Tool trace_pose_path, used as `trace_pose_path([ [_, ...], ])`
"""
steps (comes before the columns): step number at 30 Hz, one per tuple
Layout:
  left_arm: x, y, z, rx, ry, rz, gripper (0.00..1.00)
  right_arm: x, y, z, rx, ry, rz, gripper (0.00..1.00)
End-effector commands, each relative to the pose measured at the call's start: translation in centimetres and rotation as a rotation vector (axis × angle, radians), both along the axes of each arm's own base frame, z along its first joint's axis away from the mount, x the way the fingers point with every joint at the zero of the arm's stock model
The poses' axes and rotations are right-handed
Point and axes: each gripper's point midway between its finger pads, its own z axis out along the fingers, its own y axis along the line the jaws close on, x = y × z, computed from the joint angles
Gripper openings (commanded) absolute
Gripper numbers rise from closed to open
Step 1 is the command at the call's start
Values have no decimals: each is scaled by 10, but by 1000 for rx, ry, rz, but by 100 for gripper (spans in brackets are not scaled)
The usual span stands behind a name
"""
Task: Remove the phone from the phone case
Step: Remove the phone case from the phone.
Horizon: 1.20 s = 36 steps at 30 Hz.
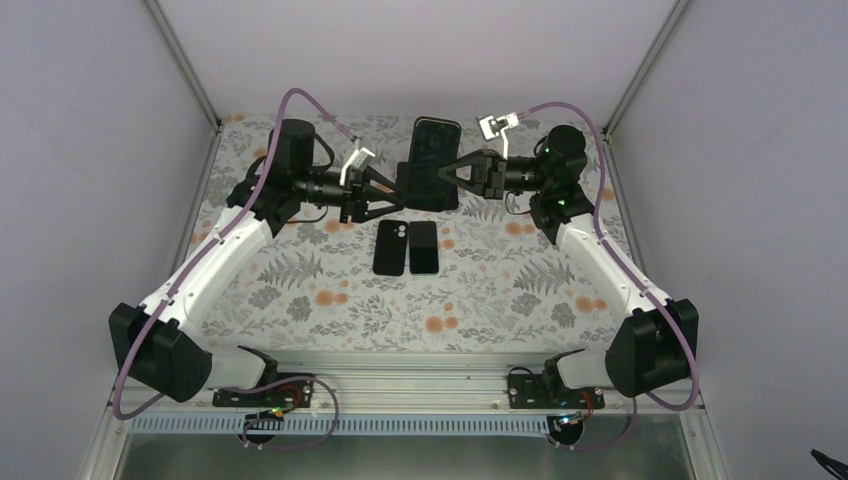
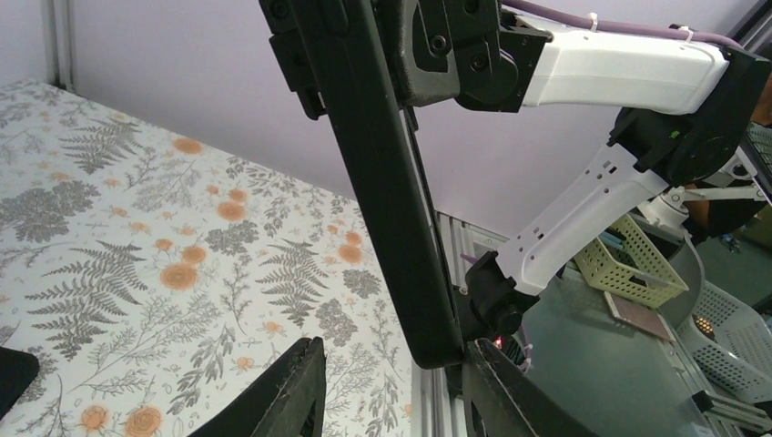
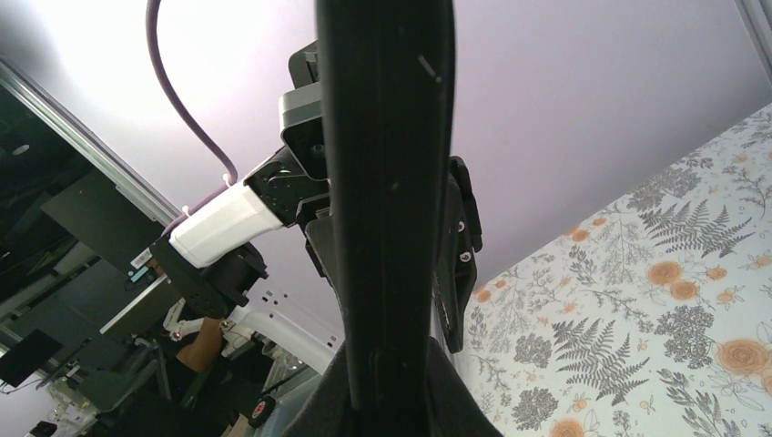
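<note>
With the right tool (image 1: 446, 172) clamping the cased phone (image 1: 437, 140) aloft, the left tool (image 1: 400, 196), half-open astride its edge, must next grip and peel.

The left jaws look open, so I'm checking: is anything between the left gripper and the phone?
Nothing visible is in the way. The phone, clamped by the right gripper, stands edge-on with its end inside the left gripper, whose jaws are open around it.
</note>
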Motion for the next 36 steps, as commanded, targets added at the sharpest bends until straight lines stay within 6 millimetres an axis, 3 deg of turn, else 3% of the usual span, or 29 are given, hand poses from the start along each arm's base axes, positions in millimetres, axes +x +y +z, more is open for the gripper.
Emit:
trace_pose_path([
  [1, -2, -4, 3, -15, -38, -22, 38, -12, -4, 27, 35, -99, 14, 4],
  [10, -7, -7, 1, -14, -41, -43, 38, -8, -3, 26, 34, -92, 2, 4],
  [32, 25, -4, -18, 81, -88, 115, 13, -24, -5, 30, 66, -38, 63, 4],
  [36, 10, -5, -8, 20, -78, 23, 16, -22, -5, 28, 62, -43, 56, 4],
])
